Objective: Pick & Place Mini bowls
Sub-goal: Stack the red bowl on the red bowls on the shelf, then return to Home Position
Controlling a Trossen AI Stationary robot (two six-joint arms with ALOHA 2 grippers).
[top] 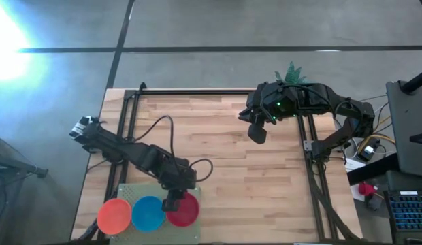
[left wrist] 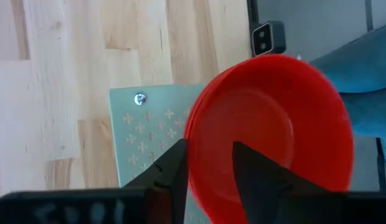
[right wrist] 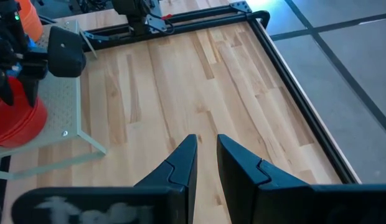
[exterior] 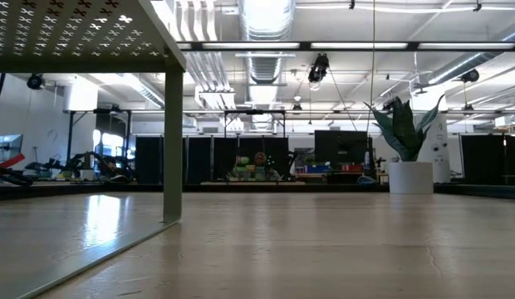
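Three mini bowls sit in a row on a pale green perforated platform (top: pixel 133 192) at the table's near left: orange (top: pixel 114 215), blue (top: pixel 148 212) and red (top: pixel 185 209). In the right wrist view the red ones (right wrist: pixel 15 121) look like a stack. My left gripper (left wrist: pixel 210 149) hangs open over the red bowl (left wrist: pixel 274 124), one finger inside its rim and one outside. My right gripper (top: pixel 257 133) hovers high over the far right of the table. Its fingers (right wrist: pixel 207 140) stand a narrow gap apart with nothing between them. My left gripper comes at the red bowl from above, slanting down, and straddles its rim (left wrist: pixel 192 155) on the far side. One finger (left wrist: pixel 255 174) is inside the hollow and one (left wrist: pixel 174 174) outside. Whether either finger touches the rim, I cannot tell. The bowl rests on the platform.
A black rail frame (top: pixel 197 92) runs around the wooden tabletop. A small white pot with a green plant (exterior: pixel 409 177) stands at the far right edge. The platform stands raised on thin legs (exterior: pixel 173 141). Bare wood (top: pixel 252 184) lies between the two arms.
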